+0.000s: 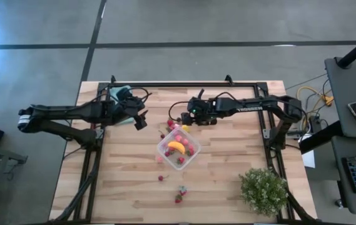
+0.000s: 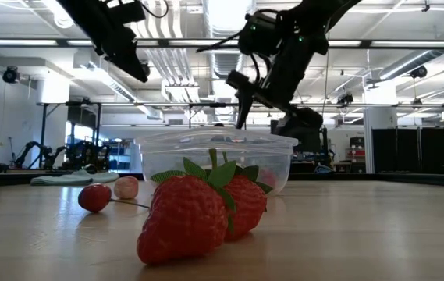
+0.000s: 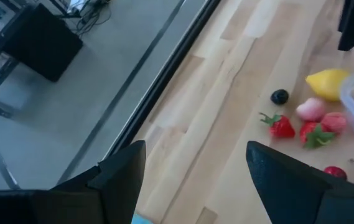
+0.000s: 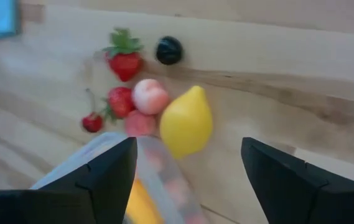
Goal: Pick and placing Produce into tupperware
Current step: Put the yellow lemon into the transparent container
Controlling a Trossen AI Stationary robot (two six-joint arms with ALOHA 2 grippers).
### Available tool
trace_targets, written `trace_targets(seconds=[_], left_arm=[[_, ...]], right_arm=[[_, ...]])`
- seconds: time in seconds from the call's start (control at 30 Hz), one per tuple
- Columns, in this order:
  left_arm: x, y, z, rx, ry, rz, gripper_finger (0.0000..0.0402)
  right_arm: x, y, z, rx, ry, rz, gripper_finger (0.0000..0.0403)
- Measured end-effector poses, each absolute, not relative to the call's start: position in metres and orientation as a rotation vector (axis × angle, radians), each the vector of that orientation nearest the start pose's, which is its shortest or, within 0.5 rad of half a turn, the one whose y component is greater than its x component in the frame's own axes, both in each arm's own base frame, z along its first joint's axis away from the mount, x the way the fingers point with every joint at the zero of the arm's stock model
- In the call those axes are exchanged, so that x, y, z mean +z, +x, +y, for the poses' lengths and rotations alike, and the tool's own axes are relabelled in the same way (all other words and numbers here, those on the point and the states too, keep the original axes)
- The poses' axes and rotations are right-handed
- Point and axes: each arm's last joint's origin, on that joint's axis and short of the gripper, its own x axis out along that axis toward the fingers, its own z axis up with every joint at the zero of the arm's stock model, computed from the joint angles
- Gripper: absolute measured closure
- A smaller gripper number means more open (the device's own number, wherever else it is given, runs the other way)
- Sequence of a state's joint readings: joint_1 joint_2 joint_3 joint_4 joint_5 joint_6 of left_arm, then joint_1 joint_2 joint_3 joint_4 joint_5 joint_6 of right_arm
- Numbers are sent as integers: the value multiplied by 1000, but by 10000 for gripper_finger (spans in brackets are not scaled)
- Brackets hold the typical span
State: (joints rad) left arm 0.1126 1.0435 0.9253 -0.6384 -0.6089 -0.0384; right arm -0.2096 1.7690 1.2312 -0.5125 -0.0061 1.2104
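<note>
The clear tub (image 1: 179, 150) sits mid-table, part-filled. Just beyond its far rim lies a lemon (image 4: 186, 122) among strawberries; the right gripper (image 4: 189, 163) hovers there, spread, empty. Next: descend and pinch. The left gripper (image 1: 141, 120), spread, waits left.

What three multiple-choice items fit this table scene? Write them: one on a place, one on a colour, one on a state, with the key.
1. Where does the potted plant stand?
A. Inside the tupperware
B. At a table corner on the right arm's side
C. Under the left gripper

2. What colour is the lemon beside the tupperware?
A. Blue
B. White
C. Yellow

3. How is the right gripper?
A. Open, holding nothing
B. Shut on the lemon
C. Shut on the tupperware's rim

Key: 1 B, the high view shows it alone at that corner. 2 C, the right wrist view shows it bright yellow. 3 A, its fingers stand wide apart with nothing gripped between them.
</note>
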Motion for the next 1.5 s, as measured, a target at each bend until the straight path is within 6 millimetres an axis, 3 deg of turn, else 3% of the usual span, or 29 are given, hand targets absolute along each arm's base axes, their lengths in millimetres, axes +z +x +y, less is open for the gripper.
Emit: trace_targets(seconds=[0.57, 0.8, 1.23, 1.5], left_arm=[[299, 201, 42, 699, 192, 756, 139], [299, 201, 42, 698, 192, 756, 139], [299, 201, 43, 699, 193, 757, 139], [299, 201, 43, 700, 192, 756, 139]], right_arm=[[188, 390, -72, -773, 1186, 873, 130], [175, 392, -70, -802, 1166, 975, 133], [197, 387, -70, -811, 1159, 942, 136], [180, 390, -71, -839, 1155, 980, 140]])
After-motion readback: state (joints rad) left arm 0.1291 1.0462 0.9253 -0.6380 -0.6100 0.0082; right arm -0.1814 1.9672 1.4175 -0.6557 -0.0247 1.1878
